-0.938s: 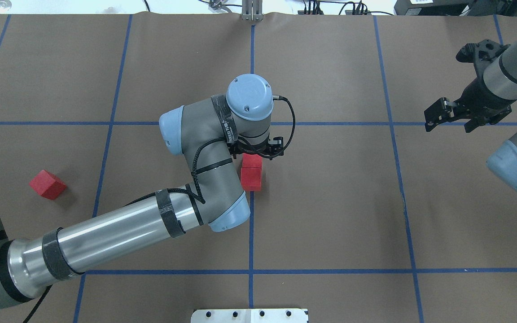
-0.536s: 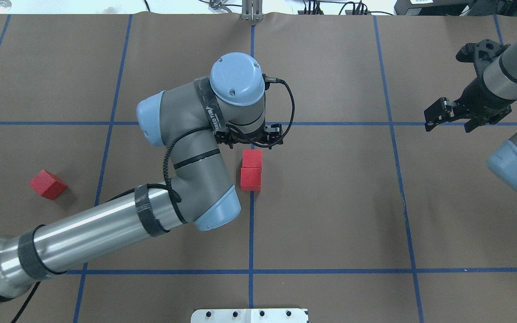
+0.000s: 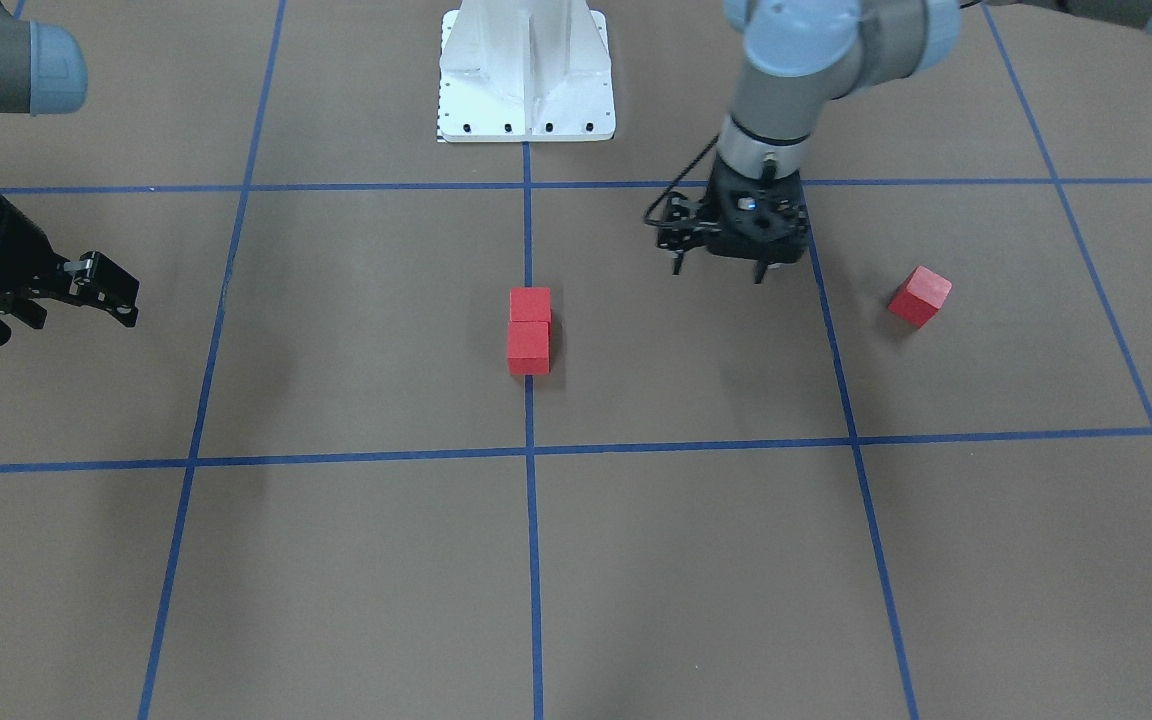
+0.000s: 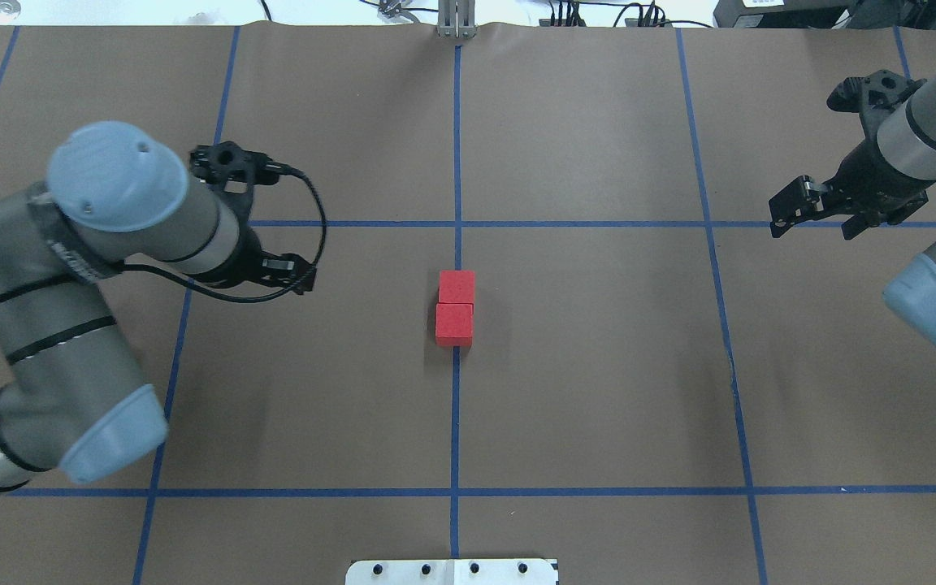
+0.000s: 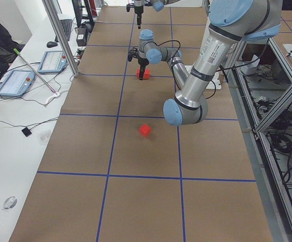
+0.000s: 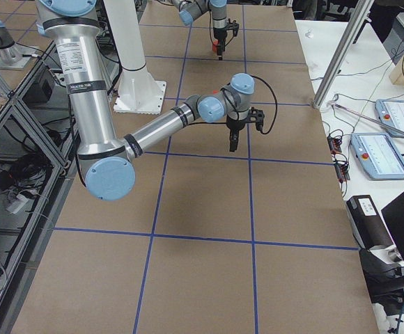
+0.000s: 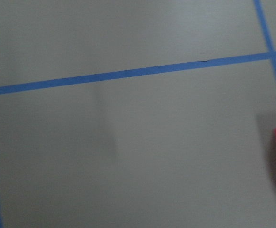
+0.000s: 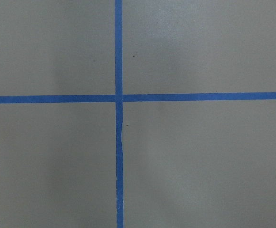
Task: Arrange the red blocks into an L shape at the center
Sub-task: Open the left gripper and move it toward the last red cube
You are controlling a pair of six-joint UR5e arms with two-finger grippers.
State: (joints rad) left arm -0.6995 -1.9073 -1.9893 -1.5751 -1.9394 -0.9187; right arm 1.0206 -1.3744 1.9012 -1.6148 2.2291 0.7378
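Nearest the robot you see the white base plate [image 4: 452,571] at the edge of the brown table [image 4: 598,406]. Ahead of it lies the center [image 4: 455,382], marked by a blue tape line [image 4: 455,439] that runs away from the robot. Two of the red blocks [image 3: 529,345] stand here, face to face and touching, in a row along that line and straddling it: the near block [image 4: 455,324] first, the far block [image 4: 457,287] directly behind it. Level with the near block, but well apart on the robot's left and past the next tape line, the third block [image 3: 919,296] sits alone, turned askew to the grid. Between it and the pair, the left gripper [image 3: 717,272] hangs above the table, pointing down, its fingers apart and holding nothing. Its wrist camera catches the pair only as a red sliver at the right edge of its view. Farther out and well to the robot's right, the right gripper [image 4: 811,228] hovers over a crossing of tape lines, its fingers likewise spread and empty, well apart from every block.
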